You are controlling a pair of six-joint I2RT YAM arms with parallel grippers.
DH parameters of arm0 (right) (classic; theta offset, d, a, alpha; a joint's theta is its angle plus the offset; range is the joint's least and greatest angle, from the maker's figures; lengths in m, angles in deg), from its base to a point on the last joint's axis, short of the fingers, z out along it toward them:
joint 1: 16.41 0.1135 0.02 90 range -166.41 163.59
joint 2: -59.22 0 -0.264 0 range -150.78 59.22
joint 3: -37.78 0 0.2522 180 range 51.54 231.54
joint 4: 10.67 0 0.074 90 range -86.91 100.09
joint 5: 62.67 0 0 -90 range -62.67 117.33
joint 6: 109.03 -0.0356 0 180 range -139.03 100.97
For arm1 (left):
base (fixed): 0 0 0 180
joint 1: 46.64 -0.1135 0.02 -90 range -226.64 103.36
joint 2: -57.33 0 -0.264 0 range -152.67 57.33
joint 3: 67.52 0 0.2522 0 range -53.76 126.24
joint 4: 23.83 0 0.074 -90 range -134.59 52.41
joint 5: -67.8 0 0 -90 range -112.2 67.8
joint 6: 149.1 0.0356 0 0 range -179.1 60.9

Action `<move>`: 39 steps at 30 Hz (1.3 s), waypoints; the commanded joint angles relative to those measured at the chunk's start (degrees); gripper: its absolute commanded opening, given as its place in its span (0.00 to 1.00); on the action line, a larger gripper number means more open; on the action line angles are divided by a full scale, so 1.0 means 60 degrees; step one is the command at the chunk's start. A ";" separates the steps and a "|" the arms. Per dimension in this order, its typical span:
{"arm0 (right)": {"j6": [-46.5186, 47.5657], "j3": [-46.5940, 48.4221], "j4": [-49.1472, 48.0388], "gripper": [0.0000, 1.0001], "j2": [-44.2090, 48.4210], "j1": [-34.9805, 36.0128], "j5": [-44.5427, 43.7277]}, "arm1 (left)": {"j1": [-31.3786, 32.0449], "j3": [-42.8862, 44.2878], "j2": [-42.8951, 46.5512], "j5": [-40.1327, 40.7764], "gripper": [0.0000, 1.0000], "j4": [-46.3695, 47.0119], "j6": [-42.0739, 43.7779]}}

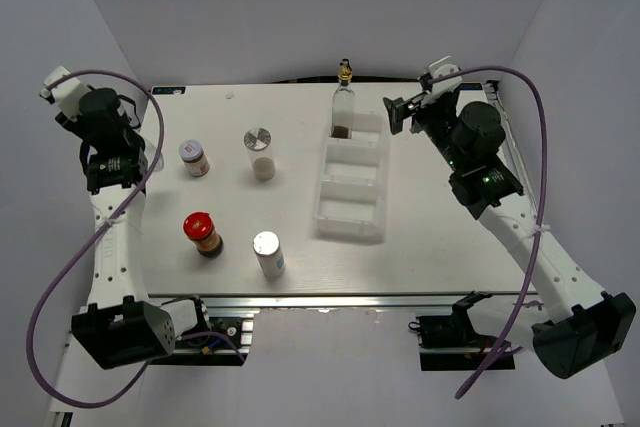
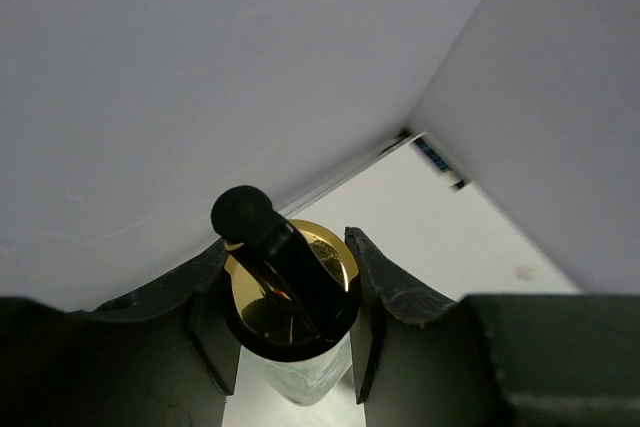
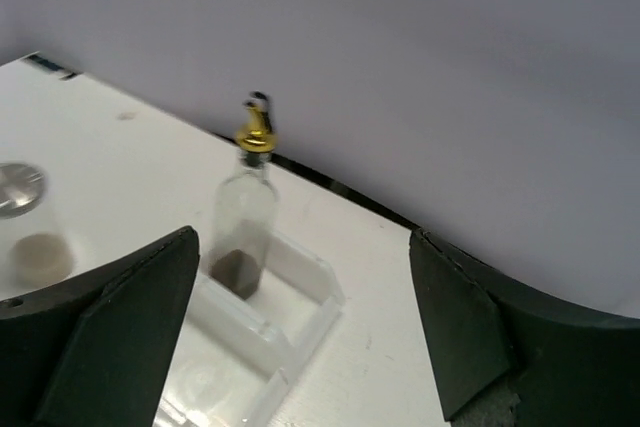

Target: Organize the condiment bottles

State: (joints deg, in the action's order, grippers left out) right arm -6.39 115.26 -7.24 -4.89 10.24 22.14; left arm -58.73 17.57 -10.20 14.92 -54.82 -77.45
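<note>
left hand [image 2: 288,292] grips a tall bottle [image 2: 322,265]; right hand [image 3: 300,287] hangs open by the tray [image 1: 348,232]
the left hand is closed on the tall bottle's neck under its gold top, well left of the tray; whether the bottle touches the tabletop [image 1: 440,247] cannot be told. the right hand is spread wide with nothing in it, just beside the tray's far right corner. the other bottle [image 1: 343,107] stands upright in the tray's farthest compartment. left of the tray, all apart, stand a shaker [image 1: 259,152], a white-lidded jar [image 1: 194,158], a red-capped jar [image 1: 203,234] and a second shaker [image 1: 268,254].
</note>
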 commanded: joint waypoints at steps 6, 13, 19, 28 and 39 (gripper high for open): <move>0.0792 0.2122 0.2321 0.89 -0.1017 0.0435 0.5243 | 0.0257 0.1470 0.0693 -0.3661 0.00 0.0909 -0.1394; 0.1070 0.2753 0.2381 0.89 -0.1779 0.1707 0.6183 | 0.2465 0.2042 0.0533 -0.4258 0.00 0.0838 -0.1017; 0.1042 0.3030 0.1824 0.89 -0.3050 0.2835 0.5510 | 0.4621 0.2145 0.0049 -0.4122 0.00 0.0836 -0.0635; 0.0236 0.3968 0.0564 0.89 -0.4780 0.3204 0.3649 | 0.6761 0.2204 -0.0333 -0.3214 0.00 0.0763 -0.0092; -0.0524 0.4790 -0.0064 0.87 -0.5749 0.3263 0.3810 | 0.7773 0.1823 -0.0332 -0.2569 0.00 0.1041 -0.0018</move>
State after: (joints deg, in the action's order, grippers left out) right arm -6.61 142.61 -0.55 -39.73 29.47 46.75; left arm -12.88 27.29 -14.18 -2.19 -54.89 -77.39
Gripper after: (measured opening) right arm 0.878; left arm 0.494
